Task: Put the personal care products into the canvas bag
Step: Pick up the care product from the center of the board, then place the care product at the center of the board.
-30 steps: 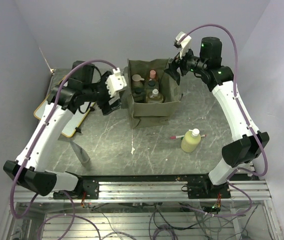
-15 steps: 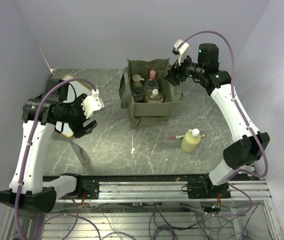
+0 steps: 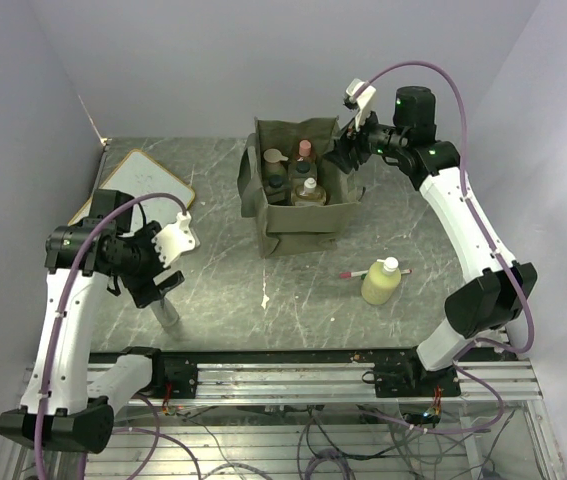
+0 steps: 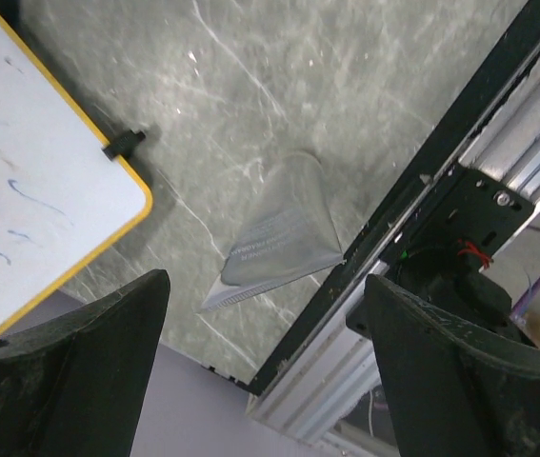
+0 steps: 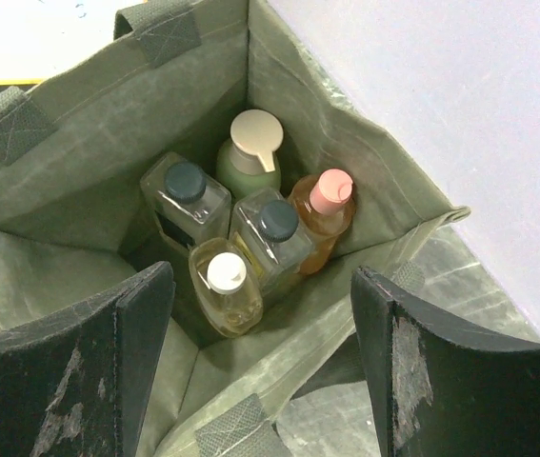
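Note:
The olive canvas bag stands open at the table's middle back. It holds several products, seen in the right wrist view: a yellow bottle with a white cap, two clear square bottles with dark caps, an orange bottle with a pink cap and a green bottle with a beige cap. My right gripper is open and empty above the bag's right rim. A yellow-green bottle stands to the front right of the bag. A grey tube stands near the front edge. My left gripper is open above it.
A red-green-white pen lies beside the yellow-green bottle. The whiteboard lies at the far left. The aluminium rail runs along the front edge, close to the tube. Walls close in on the left, back and right.
My left arm has swung away from the bag's left side, toward the near left, and now hangs over the grey tube. The right gripper has stayed over the bag.

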